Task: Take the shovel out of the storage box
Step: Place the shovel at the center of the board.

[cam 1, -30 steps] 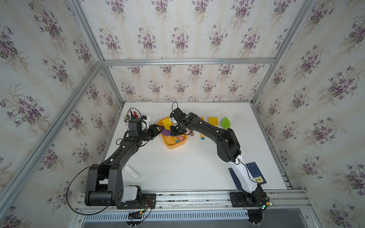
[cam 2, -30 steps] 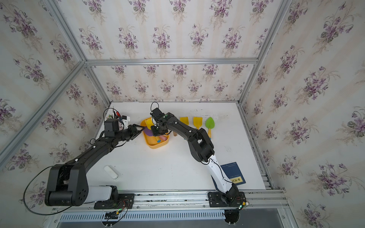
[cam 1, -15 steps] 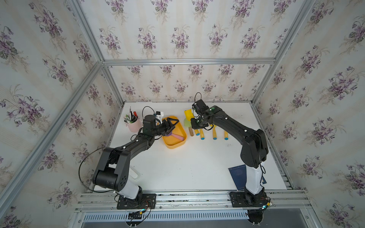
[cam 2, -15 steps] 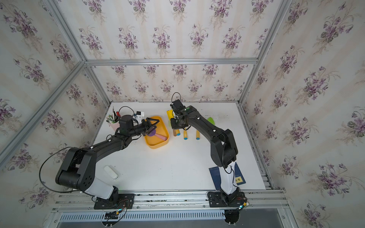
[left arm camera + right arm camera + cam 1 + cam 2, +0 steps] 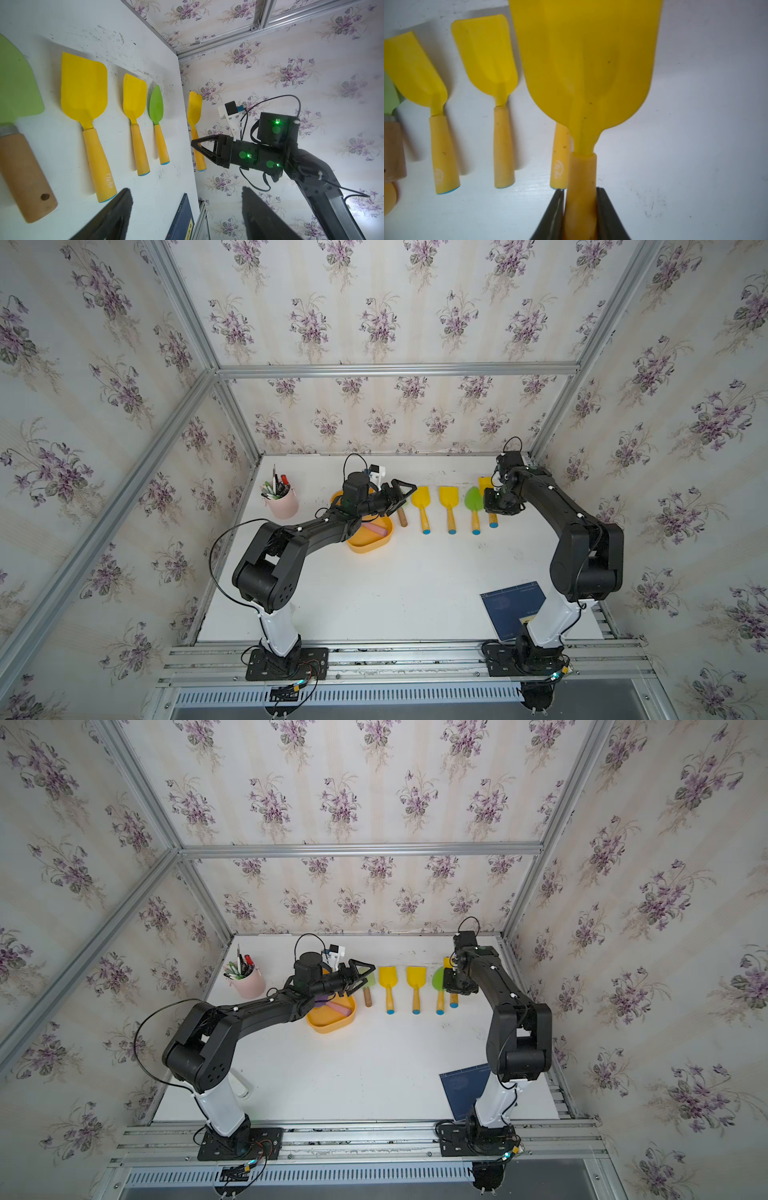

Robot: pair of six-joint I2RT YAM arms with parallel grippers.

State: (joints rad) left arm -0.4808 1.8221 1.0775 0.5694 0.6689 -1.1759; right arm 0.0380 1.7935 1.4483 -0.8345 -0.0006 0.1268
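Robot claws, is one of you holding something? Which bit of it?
The right gripper is shut on the yellow shovel, pinching its handle. The left gripper is open and holds nothing.

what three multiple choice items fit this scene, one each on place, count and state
1. Where is the storage box? A between the pink pen cup and the row of shovels; B atop those shovels; C inside the cup.
2. How many yellow-bladed shovels lie on the table unheld? A one; B two; C four.
3. The right gripper is: A open; B shut on the pen cup; C shut on a yellow shovel.
Key: A, the top views show it flanked so; B, two lie in the row; C, its jaws clamp the handle.
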